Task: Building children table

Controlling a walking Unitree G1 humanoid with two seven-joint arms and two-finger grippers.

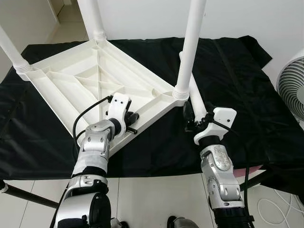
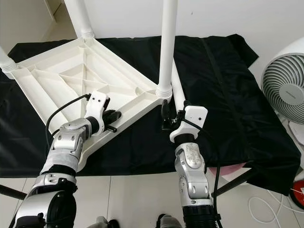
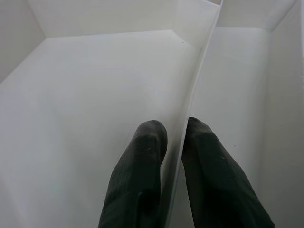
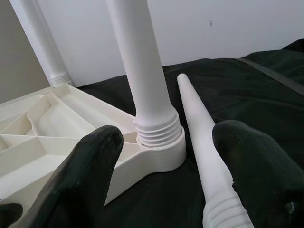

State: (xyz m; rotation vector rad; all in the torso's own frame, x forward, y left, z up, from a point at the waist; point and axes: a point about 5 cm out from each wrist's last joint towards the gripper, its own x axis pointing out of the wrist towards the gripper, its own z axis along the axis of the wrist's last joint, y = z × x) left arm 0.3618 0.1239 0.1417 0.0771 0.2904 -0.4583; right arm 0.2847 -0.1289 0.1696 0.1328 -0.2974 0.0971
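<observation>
Three legs screwed into upturned tabletop (image 1: 90, 80); fourth leg (image 4: 204, 137) loose at 3 o'clock. Left pincer (image 3: 173, 156) pinching rib; right pincer (image 4: 171, 166) spread.

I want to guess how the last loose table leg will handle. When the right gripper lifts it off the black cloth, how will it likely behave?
The loose leg is round and tapered, so it would probably roll in a curve if nudged. It looks like smooth, hollow plastic: likely light, stiff, slightly slippery. The right gripper straddles its threaded end with fingers open; gripped there, the long free end may droop.
</observation>
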